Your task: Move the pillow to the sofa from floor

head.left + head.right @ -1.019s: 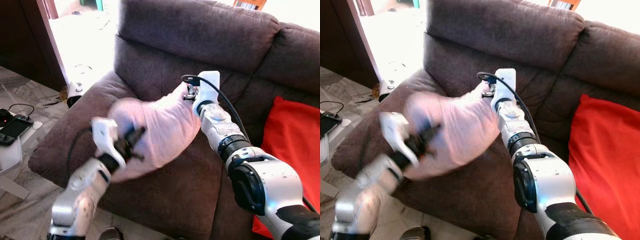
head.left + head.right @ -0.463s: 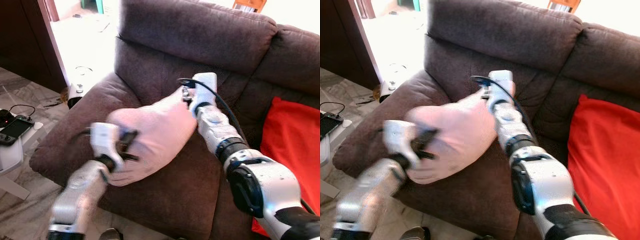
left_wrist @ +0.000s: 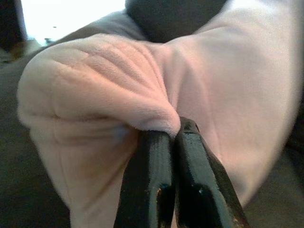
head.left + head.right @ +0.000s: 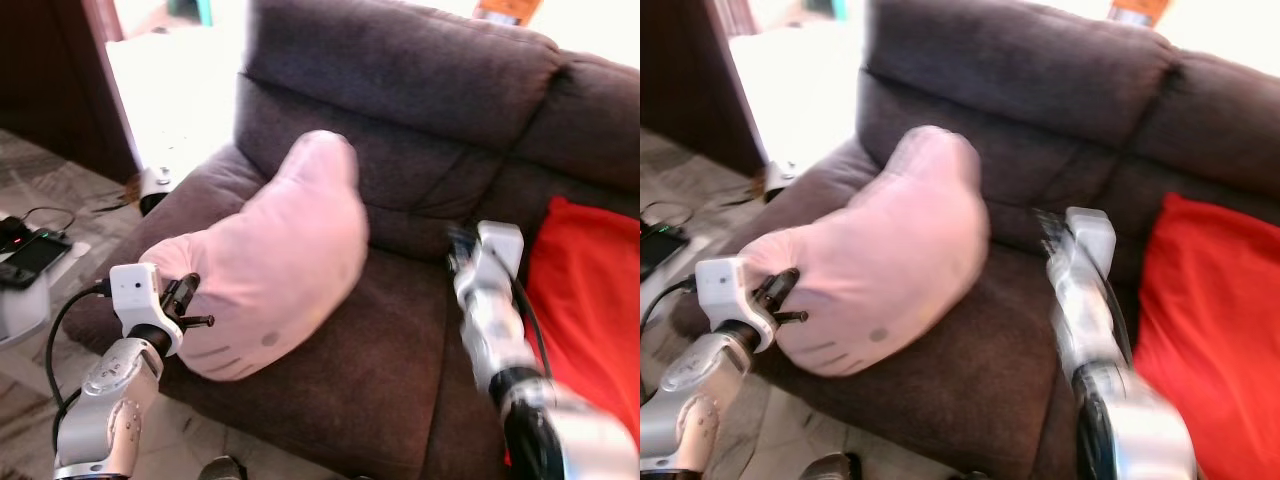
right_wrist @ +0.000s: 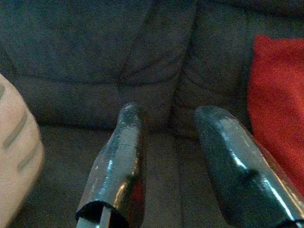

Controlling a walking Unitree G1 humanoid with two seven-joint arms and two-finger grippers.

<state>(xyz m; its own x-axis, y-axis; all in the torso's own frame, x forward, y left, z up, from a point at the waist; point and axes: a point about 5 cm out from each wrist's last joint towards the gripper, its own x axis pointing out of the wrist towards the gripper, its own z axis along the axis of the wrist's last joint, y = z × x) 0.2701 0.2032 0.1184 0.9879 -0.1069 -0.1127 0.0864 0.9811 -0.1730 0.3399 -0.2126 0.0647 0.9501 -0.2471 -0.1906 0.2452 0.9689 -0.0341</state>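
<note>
Pillow [image 4: 270,260] is lying on the sofa [image 4: 420,330] seat, its near corner pinched by your left gripper [image 4: 185,300] with fingers [image 3: 156,175] closing on the fabric. Further right, your right gripper [image 5: 171,156] is hovering with fingers spread beside the red cushion [image 4: 590,290].

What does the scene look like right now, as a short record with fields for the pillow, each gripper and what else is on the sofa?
pillow: pink plush pillow lying on the brown sofa seat, its top leaning against the backrest
left gripper: left gripper shut on a fold of the pillow's edge
right gripper: right gripper open, holding nothing, over the seat beside the pillow
other: red cushion on the sofa's right side
</note>
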